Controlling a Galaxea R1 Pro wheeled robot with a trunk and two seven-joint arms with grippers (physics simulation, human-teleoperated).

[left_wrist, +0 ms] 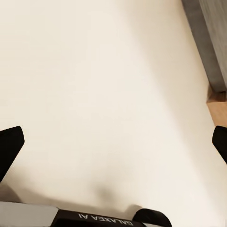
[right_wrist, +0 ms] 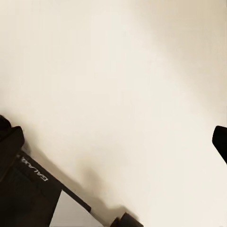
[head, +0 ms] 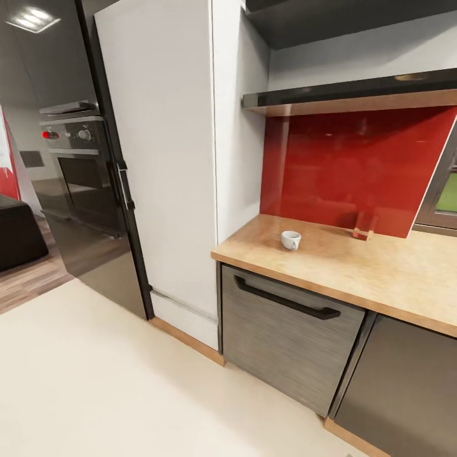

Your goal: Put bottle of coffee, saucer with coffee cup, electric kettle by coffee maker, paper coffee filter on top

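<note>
Cream floor (head: pixel 95 381), light-wood kitchen countertop (head: pixel 381 273) — tiny white coffee cup (head: pixel 291 240), upright.

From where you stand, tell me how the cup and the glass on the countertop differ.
The cup is white and opaque; the glass is clear with a reddish tint. The cup is squat; the glass is taller and slimmer. The cup sits out on the open wood; the glass stands back by the red backsplash. Both stand upright on the countertop.

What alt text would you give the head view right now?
A small white coffee cup sits alone on the light-wood kitchen countertop before a red backsplash, with a clear glass further along. A tall white cabinet and an oven stand to the left.
</note>
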